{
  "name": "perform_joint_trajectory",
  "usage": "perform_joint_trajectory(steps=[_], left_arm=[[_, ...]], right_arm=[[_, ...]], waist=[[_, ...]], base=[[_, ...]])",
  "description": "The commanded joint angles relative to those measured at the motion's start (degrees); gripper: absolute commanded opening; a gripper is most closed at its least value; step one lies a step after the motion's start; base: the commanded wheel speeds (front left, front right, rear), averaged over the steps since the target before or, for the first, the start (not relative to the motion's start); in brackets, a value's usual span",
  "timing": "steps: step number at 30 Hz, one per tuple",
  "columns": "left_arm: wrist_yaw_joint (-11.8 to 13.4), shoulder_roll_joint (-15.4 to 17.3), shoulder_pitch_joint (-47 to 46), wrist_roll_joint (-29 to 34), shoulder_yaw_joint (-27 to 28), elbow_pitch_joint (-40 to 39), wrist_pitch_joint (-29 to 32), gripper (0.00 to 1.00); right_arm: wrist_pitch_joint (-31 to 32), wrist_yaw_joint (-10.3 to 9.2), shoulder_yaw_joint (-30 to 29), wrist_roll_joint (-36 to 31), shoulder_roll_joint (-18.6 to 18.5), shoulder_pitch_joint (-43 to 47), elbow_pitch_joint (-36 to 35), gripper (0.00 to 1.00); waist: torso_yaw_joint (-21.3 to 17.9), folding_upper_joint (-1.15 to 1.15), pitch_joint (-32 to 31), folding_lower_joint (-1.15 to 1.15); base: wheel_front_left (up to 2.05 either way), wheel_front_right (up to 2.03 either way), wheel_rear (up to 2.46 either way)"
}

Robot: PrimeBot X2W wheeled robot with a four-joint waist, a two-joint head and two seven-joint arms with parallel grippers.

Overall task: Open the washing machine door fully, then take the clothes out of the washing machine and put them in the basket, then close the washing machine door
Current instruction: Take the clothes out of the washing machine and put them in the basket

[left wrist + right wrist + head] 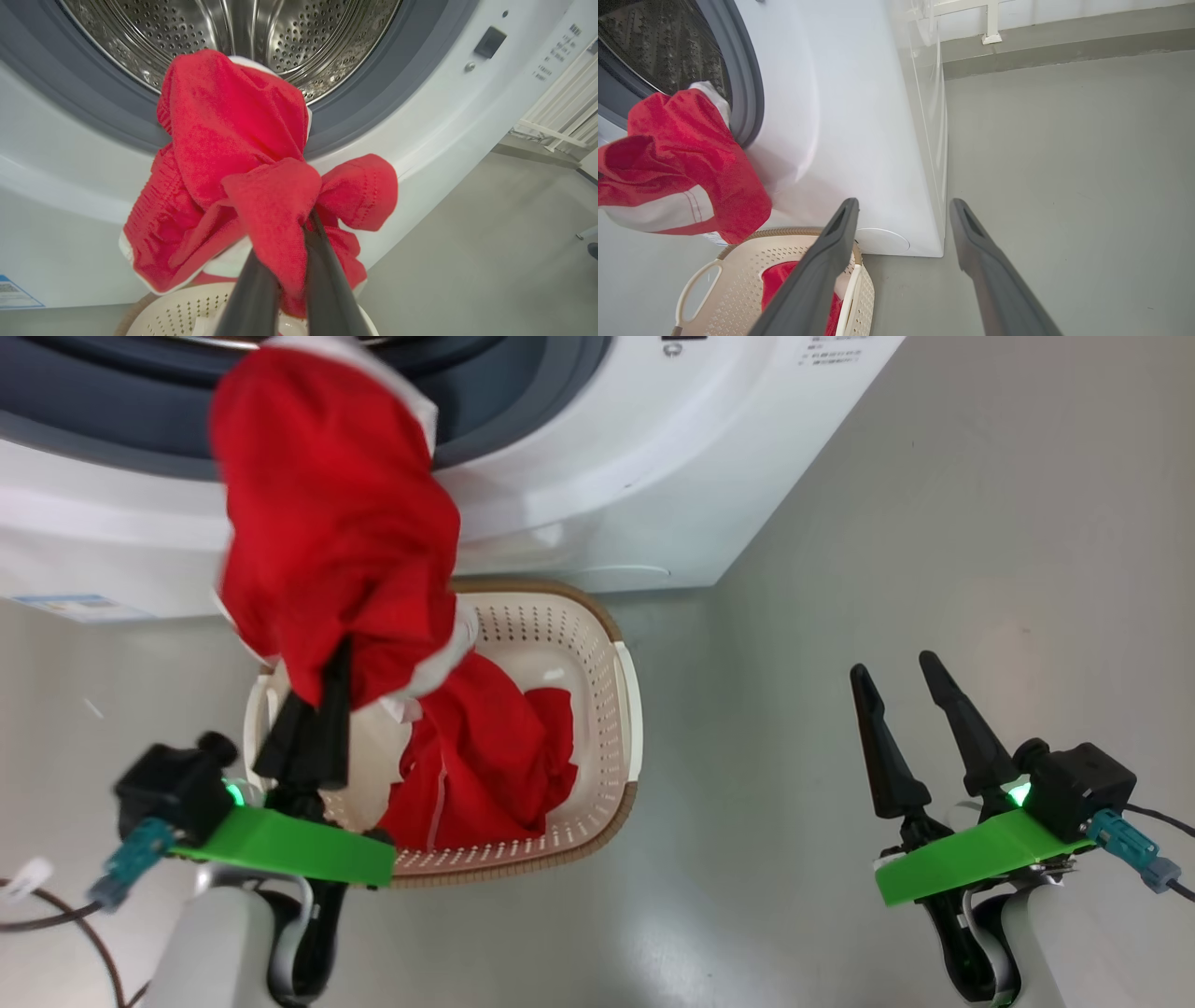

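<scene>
The white washing machine [607,457] stands with its steel drum [233,28] showing; the washing machine door is out of view. My left gripper [322,695] is shut on a bunch of the red clothes [327,523], held over the basket [627,709]. That garment's upper end reaches the grey ring at the drum's mouth. In the left wrist view the fabric [233,140] is pinched between both fingers [252,298]. Another red garment [495,756] lies in the basket. My right gripper [894,665] hangs open over the floor, right of the basket, holding nothing.
Grey floor [934,523] stretches to the right of the machine and the basket. A white railing [990,18] stands at the wall beyond the machine's side. Cables [56,915] trail at the lower left by my left arm.
</scene>
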Motion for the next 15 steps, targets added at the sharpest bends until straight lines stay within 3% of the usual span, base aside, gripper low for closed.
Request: perform_joint_trajectory(steps=[1,15], left_arm=[[-0.3,1.1,-0.6,0.1,0.9,0.6,-0.2,0.0],[-0.3,3.1,-8.0,-0.4,-3.1,19.8,-0.2,0.0]], right_arm=[[-0.4,0.29,1.5,0.3,0.0,-0.8,-1.5,1.0],[-0.4,0.29,1.8,0.9,0.1,-3.0,-2.3,1.0]], waist=[[-0.4,0.0,1.2,0.0],[-2.2,0.0,7.8,0.0]], base=[[0.0,0.0,0.0],[0.0,0.0,0.0]])
